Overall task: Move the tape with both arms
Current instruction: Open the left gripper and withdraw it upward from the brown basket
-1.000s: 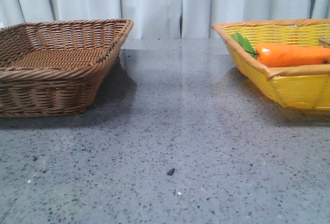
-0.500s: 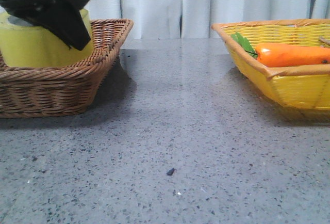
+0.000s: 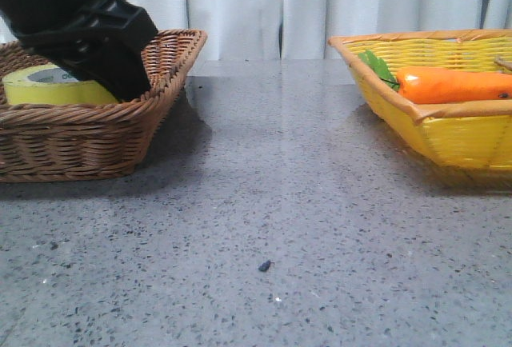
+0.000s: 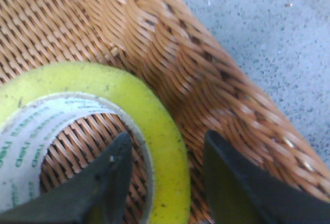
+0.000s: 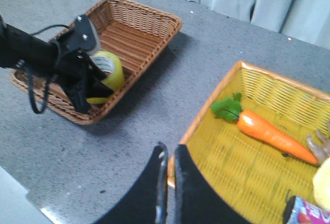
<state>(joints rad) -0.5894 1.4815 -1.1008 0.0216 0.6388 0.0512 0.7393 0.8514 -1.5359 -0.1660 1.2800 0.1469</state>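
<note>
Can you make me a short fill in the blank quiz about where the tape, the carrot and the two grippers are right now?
1. The yellow tape roll lies inside the ____ wicker basket.
2. The left gripper has one finger through the roll's hole and the other ____ its yellow wall.
3. The carrot lies in the ____ basket.
4. The right gripper, hanging above that basket's near rim, holds ____.

Missing words: brown; outside; yellow; nothing
</note>
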